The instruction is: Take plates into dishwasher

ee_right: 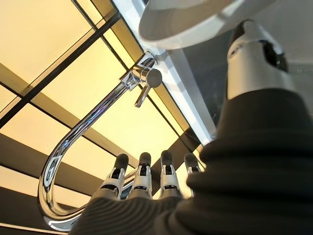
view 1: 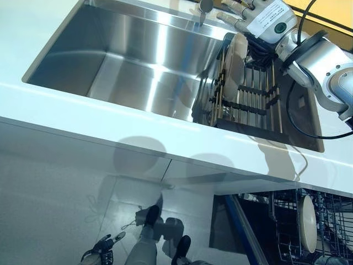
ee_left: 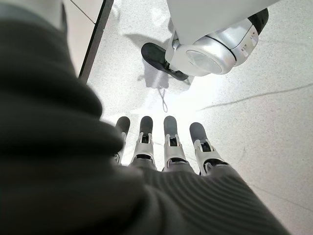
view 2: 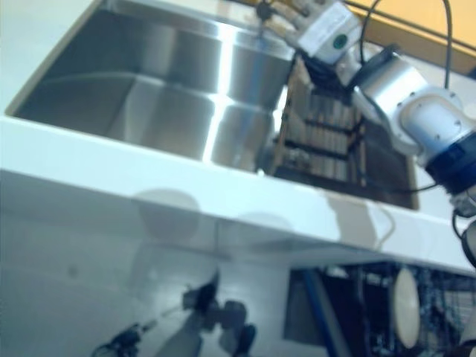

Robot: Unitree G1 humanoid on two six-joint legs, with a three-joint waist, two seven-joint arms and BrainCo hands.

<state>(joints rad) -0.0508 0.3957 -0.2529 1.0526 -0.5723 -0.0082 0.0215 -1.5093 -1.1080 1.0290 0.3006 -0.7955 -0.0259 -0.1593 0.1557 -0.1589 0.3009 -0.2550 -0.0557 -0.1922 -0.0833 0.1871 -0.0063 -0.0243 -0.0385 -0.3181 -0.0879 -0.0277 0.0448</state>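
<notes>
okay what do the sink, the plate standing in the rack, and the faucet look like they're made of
Sink: brushed stainless steel, judging by its soft streaked reflections. Plate in the rack: probably glazed ceramic, being smooth, off-white and opaque, though melamine can't be excluded. Faucet: polished chrome-like metal with mirror-bright reflections.

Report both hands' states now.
Left hand: open, fingers straight, holding nothing.
Right hand: open, above the plate in the rack, holding nothing.

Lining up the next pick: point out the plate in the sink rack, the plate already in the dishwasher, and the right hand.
plate in the sink rack [view 1: 236,61], left eye view, its face.
plate in the dishwasher [view 1: 307,223], left eye view, its face.
right hand [view 1: 265,19], left eye view, back of hand.
</notes>
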